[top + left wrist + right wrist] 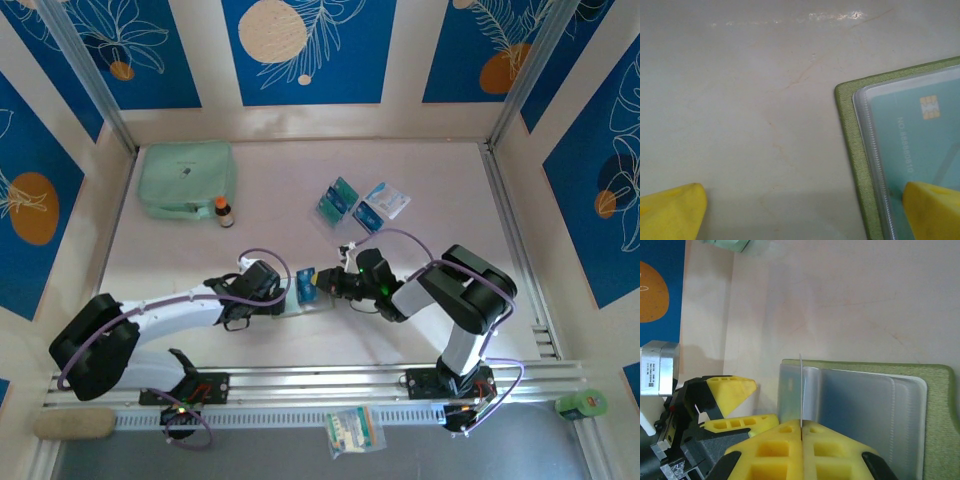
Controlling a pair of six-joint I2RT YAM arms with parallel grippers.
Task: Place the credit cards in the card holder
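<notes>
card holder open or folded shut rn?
Open, spread flat: the card holder shows its clear pockets face up, and left wrist view shows a teal card sleeved inside.

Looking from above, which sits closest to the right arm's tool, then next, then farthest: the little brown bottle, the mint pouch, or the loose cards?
1. Loose cards, just beyond the right tool.
2. Brown bottle, farther left.
3. Mint pouch, far left corner.

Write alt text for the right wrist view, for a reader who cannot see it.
The right gripper has its yellow jaws shut on a thin card seen edge-on, poised at the clear plastic pockets of an open olive-green fabric card holder on a pale table. The left gripper sits at lower left.
</notes>
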